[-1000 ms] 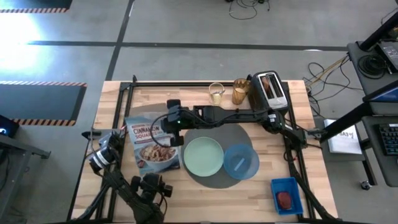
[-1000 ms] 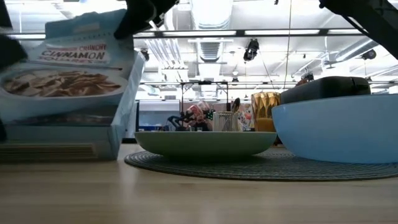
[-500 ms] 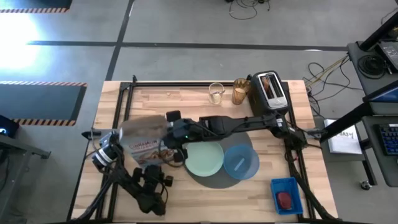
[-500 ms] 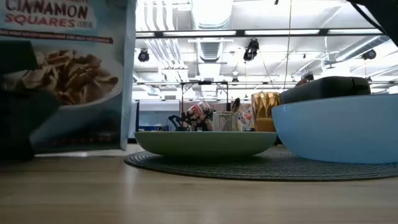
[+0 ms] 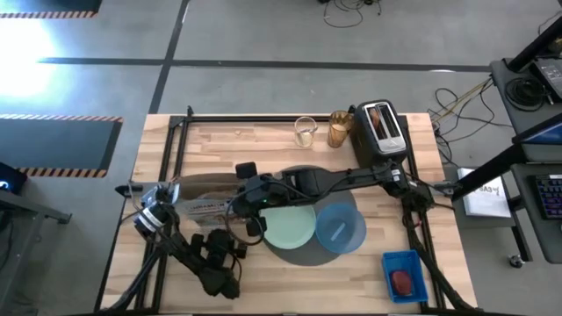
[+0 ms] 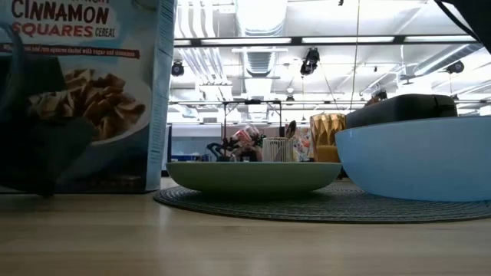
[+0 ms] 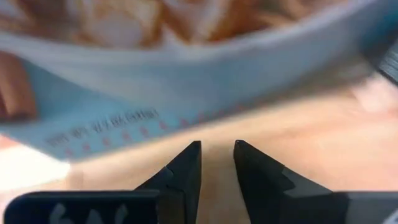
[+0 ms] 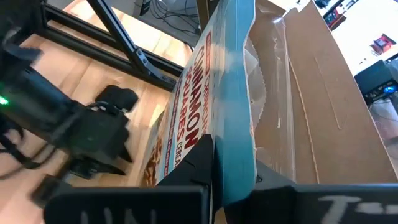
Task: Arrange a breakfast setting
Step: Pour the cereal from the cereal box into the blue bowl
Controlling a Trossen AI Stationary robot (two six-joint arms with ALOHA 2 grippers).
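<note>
two grippers meet at the cereal box [image 6: 84,92]: right gripper [image 8: 233,168] pinches its top edge, left gripper [image 7: 216,163], fingers narrowly apart, empty, faces its front. just beyond, pale green plate [image 5: 287,221] and blue bowl [image 5: 340,229] share the round mat [image 5: 309,256]; farther off, amber glass [image 5: 339,129].

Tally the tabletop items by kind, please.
Cereal box: 1
Glasses, clear and amber: 2
Toaster: 1
Mat: 1
Plate: 1
Bowl: 1
Blue tray: 1
Total: 8

Pale green plate [image 5: 287,221] and blue bowl [image 5: 339,228] on mat [image 5: 303,254].
</note>
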